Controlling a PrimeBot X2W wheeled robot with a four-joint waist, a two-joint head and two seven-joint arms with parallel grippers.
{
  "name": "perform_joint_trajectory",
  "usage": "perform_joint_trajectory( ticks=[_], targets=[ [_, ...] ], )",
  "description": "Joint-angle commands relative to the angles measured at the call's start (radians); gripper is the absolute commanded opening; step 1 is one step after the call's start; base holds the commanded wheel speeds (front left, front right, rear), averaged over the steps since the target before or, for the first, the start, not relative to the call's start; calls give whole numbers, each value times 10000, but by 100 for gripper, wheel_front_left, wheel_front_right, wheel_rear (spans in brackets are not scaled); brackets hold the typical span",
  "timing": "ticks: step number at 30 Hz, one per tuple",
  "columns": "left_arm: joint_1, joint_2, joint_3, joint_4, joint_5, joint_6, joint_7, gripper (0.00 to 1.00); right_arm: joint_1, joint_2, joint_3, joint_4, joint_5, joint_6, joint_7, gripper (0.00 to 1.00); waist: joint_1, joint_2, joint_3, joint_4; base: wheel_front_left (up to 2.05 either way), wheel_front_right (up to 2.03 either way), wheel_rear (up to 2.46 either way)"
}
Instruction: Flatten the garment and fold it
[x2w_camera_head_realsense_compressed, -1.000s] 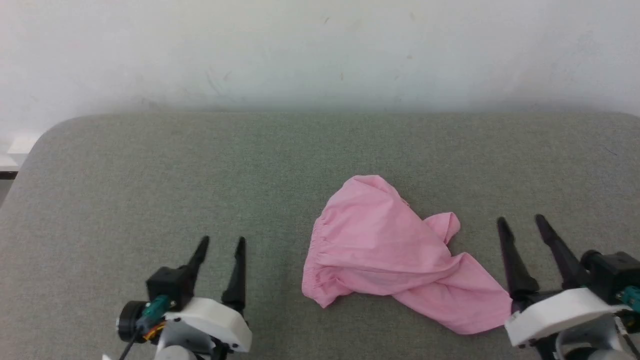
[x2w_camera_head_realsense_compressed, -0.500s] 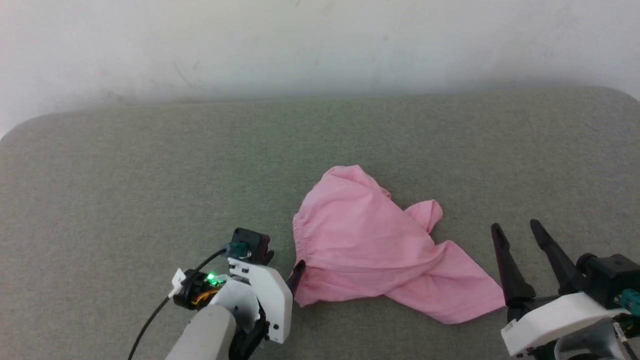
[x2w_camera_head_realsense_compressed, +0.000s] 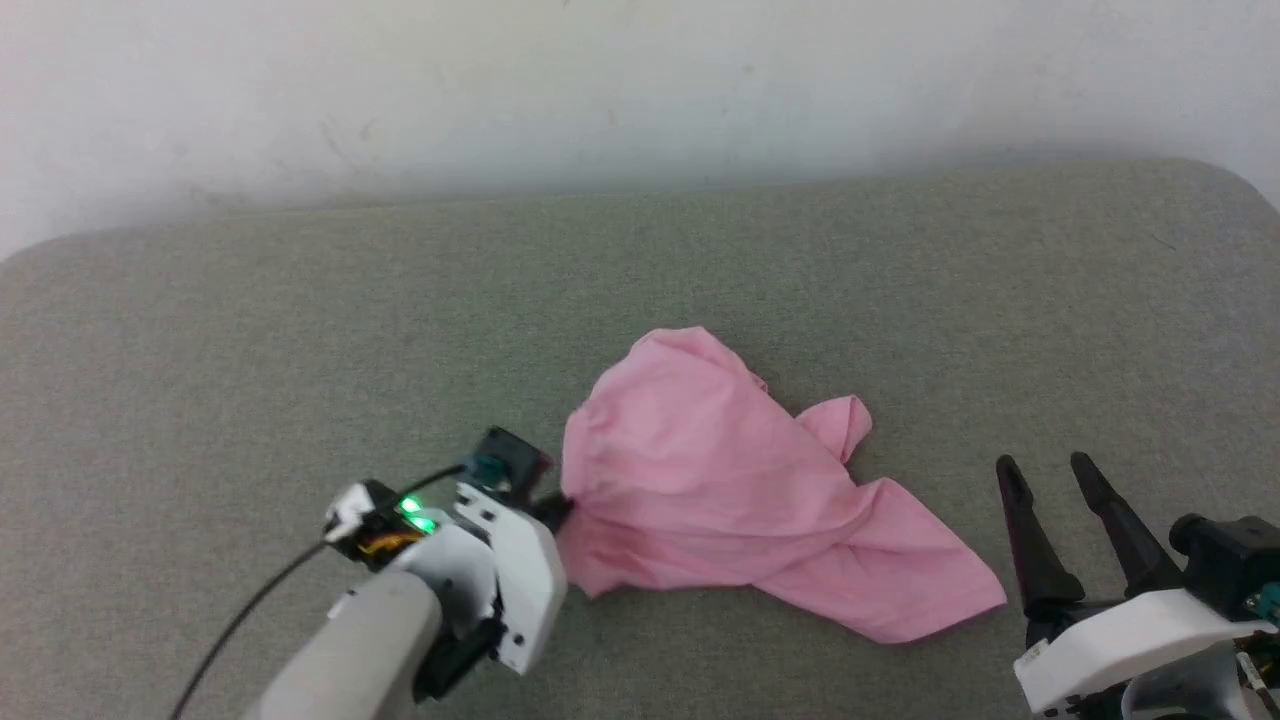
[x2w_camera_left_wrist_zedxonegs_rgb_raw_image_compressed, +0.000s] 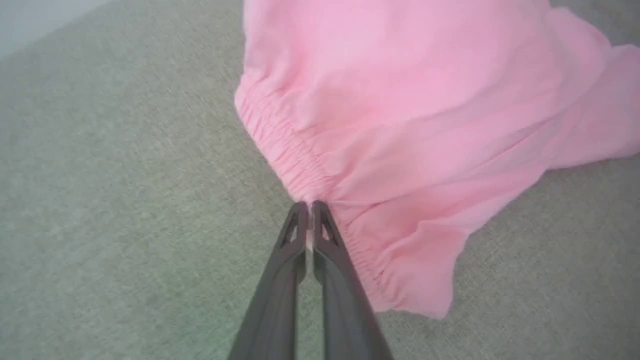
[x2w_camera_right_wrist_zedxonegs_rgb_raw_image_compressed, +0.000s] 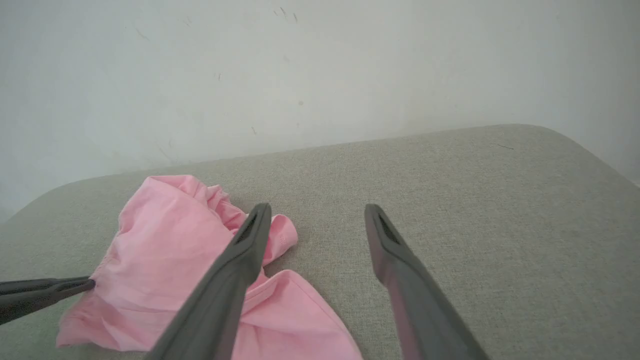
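Pink thin-fabric garment (x2w_camera_head_realsense_compressed: 740, 500) lay crumpled on the grey-green upholstered surface (x2w_camera_head_realsense_compressed: 300, 330), right of centre in the head view, closer to the near edge than to the pale wall (x2w_camera_head_realsense_compressed: 640, 80). It was not flat: bunched up, with a rounded lobe toward the wall, a small flap sticking out on its right, and a longer part trailing to the lower right. The gathered waistband (x2w_camera_left_wrist_zedxonegs_rgb_raw_image_compressed: 280, 145) ran down the garment's left side.

Left gripper (x2w_camera_head_realsense_compressed: 560, 510) reached in from the lower left and was pinched tight on the waistband edge. In the left wrist view both dark fingers (x2w_camera_left_wrist_zedxonegs_rgb_raw_image_compressed: 280, 260) met tip to tip with a sliver of pink cloth between them, and the fabric puckered at the pinch. Couldn't tell if the cloth was raised off the surface there. A green light (x2w_camera_head_realsense_compressed: 415, 515) glowed on that wrist and a black cable (x2w_camera_head_realsense_compressed: 250, 610) ran off it.

Right gripper (x2w_camera_head_realsense_compressed: 1043, 464) sat at the lower right, jaws spread wide with nothing between them, fingers pointing up the view. It was near the garment's trailing corner but apart from it. In the right wrist view one finger crossed in front of the pink cloth and the other was over bare surface.
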Motion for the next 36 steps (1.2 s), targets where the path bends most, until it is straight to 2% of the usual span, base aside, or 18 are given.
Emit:
perform_joint_trajectory(
  ticks=[1, 6, 11, 14, 17, 20, 22, 23, 24, 29, 30, 34, 36],
  targets=[
    [79, 260, 281, -370, -55, 109, -429, 0, 126, 27, -85, 35, 100, -7, -57, 100, -1, 0, -122, 141, 0, 0, 0],
    [372, 940, 1243, -1891, -111, 881, -1271, 0, 300, 27, -263, 71, 179, -7, -52, 100, -1, 0, -283, 390, 0, 0, 0],
    [1743, 1591, 2252, -3408, -552, 1886, -1316, 0, 395, 27, -273, 98, 154, -7, 35, 100, -1, 0, -420, 548, 0, 0, 0],
    [3016, 1613, 2730, -3847, -1049, 2537, -1220, 0, 447, 27, -220, 92, 141, -7, 89, 100, -1, 0, -449, 614, 0, 0, 0],
    [4026, 1482, 3099, -3791, -1475, 2958, -1410, 0, 470, 27, -178, 107, 146, -7, 149, 100, -1, 0, -433, 666, 0, 0, 0],
    [4486, 1284, 3352, -3525, -1704, 3117, -1897, 0, 483, 27, -181, 91, 121, -7, 192, 100, -1, 0, -414, 748, 0, 0, 0],
    [4562, 1144, 3414, -3264, -1817, 3037, -2248, 0, 471, 27, -128, 85, 101, -7, 255, 100, -1, 0, -405, 787, 0, 0, 0],
    [4543, 1087, 3412, -3125, -1836, 2963, -2430, 6, 450, 27, -98, 94, 83, -7, 287, 100, -1, 0, -401, 799, 0, 0, 0],
    [4448, 921, 3434, -2883, -1894, 2844, -2816, 100, 390, 27, 23, 149, 7, -7, 418, 100, -1, 0, -409, 818, 0, 0, 0],
    [4162, 596, 3642, -2609, -1679, 2817, -4319, 100, -1, -282, 725, 775, -296, -7, 907, 100, -1, 0, -518, 786, 0, 0, 0],
    [4162, 596, 3642, -2609, -1679, 2817, -4319, 100, -1, -282, 725, 775, -296, -7, 907, 100, -1, 0, -518, 786, 0, 0, 0],
    [4023, 415, 3661, -2485, -1464, 2697, -5385, 100, -714, -810, 1545, 2056, -22, -7, 1460, 100, -1, 0, -569, 860, 0, 0, 0],
    [3908, 343, 3582, -2365, -1334, 2678, -5583, 100, -1262, -967, 1990, 2794, 384, -7, 1663, 100, -1, 0, -527, 974, 0, 0, 0]
  ],
)
